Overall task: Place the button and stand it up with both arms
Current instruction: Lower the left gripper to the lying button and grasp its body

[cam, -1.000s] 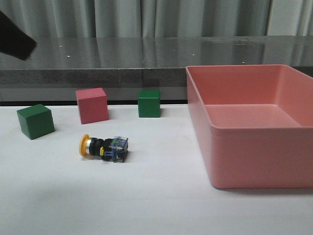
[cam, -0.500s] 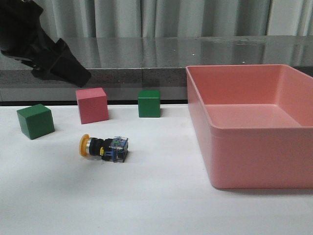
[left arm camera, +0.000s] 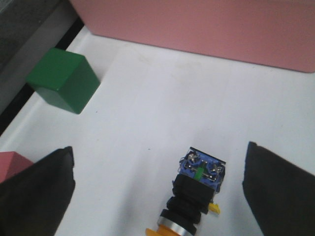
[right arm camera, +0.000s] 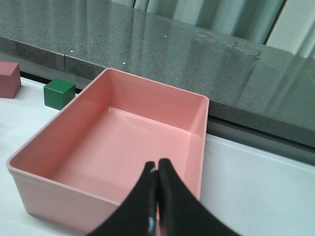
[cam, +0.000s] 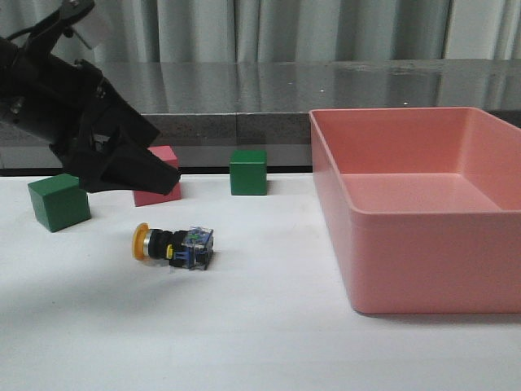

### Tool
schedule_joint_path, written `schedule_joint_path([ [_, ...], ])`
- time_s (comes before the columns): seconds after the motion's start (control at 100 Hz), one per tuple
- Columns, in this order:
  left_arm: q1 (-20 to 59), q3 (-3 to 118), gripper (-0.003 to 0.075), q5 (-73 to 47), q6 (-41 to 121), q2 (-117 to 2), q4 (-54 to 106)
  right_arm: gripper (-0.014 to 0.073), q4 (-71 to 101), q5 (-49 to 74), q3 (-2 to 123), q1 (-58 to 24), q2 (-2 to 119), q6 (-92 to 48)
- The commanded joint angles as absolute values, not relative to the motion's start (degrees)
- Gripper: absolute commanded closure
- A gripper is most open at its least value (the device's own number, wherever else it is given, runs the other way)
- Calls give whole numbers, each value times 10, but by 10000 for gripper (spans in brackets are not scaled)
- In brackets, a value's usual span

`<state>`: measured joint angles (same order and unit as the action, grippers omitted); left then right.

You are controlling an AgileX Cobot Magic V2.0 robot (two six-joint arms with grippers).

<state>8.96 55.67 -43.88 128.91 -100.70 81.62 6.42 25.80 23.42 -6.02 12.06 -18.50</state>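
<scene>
On the white bench (cam: 269,334), toward its near left, the button (cam: 172,245) lies on its side, yellow cap pointing left, clear base right. The pink bin (cam: 423,212) stands well to its right. Above and left of the button hangs the left pincer (cam: 159,175), its fingers (left arm camera: 37,196) wide apart. Behind sit a green cube (cam: 59,202), a pink cube (cam: 163,189) and another green cube (cam: 248,172). Farther back run a grey ledge (cam: 326,90) and curtains (cam: 269,28). The right pincer (right arm camera: 156,196) hovers in front of the bin, fingers pressed together, empty.
</scene>
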Motion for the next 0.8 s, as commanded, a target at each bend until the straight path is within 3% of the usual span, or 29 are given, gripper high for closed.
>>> schedule_joint_path([
  [0.0,64,573,59,-510,1317,-1010,861,655,69,218,248,-57,125,-185],
  [0.2,27,573,59,-554,1332,-1063,854,655,69,222,248,-57,125,-185],
  [0.4,27,573,59,-563,1433,-1095,854,655,69,223,248,-57,125,-185],
  [0.79,36,573,59,-561,1466,-1154,854,655,69,225,248,-57,125,-185],
])
